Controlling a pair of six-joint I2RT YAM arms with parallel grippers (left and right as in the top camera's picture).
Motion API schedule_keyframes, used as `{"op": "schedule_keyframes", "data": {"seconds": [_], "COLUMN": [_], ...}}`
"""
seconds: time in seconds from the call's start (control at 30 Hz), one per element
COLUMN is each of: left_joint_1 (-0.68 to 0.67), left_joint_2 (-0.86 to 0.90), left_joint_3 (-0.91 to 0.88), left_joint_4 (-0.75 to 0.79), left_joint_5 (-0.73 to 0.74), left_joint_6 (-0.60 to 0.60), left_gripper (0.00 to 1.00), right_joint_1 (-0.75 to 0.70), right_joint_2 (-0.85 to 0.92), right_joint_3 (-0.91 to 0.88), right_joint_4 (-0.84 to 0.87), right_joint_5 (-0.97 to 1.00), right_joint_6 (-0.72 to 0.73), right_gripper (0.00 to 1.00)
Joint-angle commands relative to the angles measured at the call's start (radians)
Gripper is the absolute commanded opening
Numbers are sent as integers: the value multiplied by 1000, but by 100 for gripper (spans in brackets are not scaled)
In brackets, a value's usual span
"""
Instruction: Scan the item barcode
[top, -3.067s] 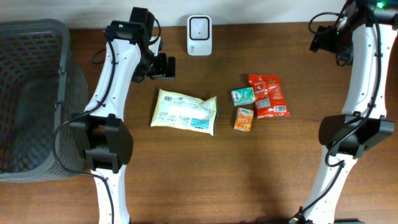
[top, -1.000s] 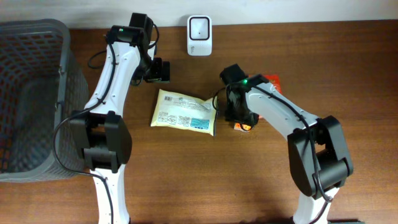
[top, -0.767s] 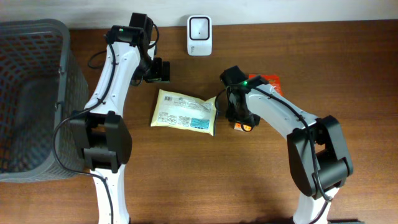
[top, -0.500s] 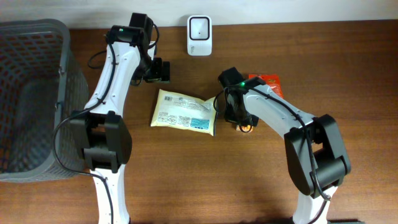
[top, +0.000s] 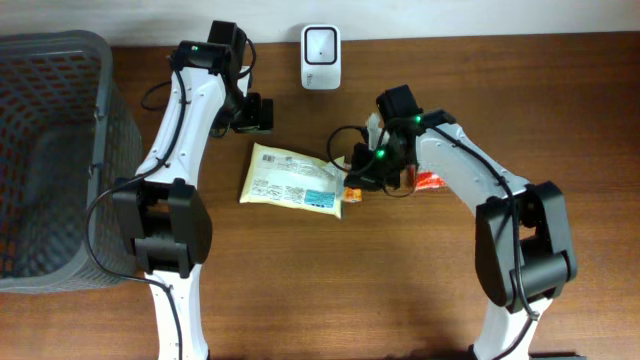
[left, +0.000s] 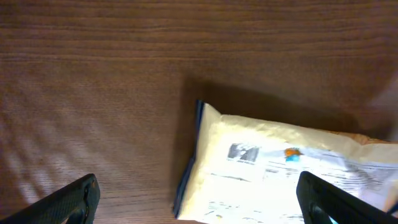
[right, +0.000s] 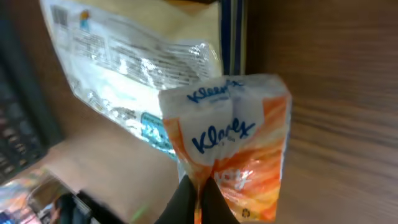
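While the brown wooden table (top: 300, 300) lies bare across its whole near half, the scan itself looks not yet done: an item is picked, and showing it to the reader is what remains. At the left edge stands the dark grey mesh basket (top: 60, 60), well apart from the work. Mid-table lies the pale yellow flat plastic packet (top: 293, 183), with the left gripper (top: 255, 113) hanging just beyond its far-left corner, jaws spread wide and holding nothing. Against the far edge sits the small white box scanner (top: 320, 43), window facing up, and open board runs between it and the packet. A red snack bag (top: 430, 181) shows partly under the right arm. Smallest is the task's thing, the orange-and-white Kleenex tissue pack (right: 230, 155), at the packet's right end. The right gripper (right: 198, 196) is clamped tight on a pinch of its wrapper. From there the way to the scanner looks clear, passing between the packet's corner and the arm's own elbow.
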Motion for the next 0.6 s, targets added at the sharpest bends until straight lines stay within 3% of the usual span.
{"op": "schedule_keyframes", "data": {"seconds": [0.0,0.23,0.33,0.43,0.57], "left_joint_1": [3,3,4,4,4], "left_joint_2": [4,4,4,4,4], "left_joint_3": [-8,-8,-8,-8,-8], "left_joint_4": [2,2,2,2,2], "left_joint_5": [-13,-13,-13,-13,-13], "left_joint_6": [-9,-9,-9,-9,-9], "left_gripper": [99,99,99,99,99], "right_joint_1": [-35,-206,-236,-250,-269], "right_joint_2": [6,6,6,5,3], "right_joint_3": [-82,-219,-236,-225,-66], "right_joint_4": [62,102,74,-1,-296], "right_joint_5": [-174,-225,-95,46,286], "right_joint_6": [-14,-68,-64,-58,-120], "right_gripper": [4,4,4,10,11]}}
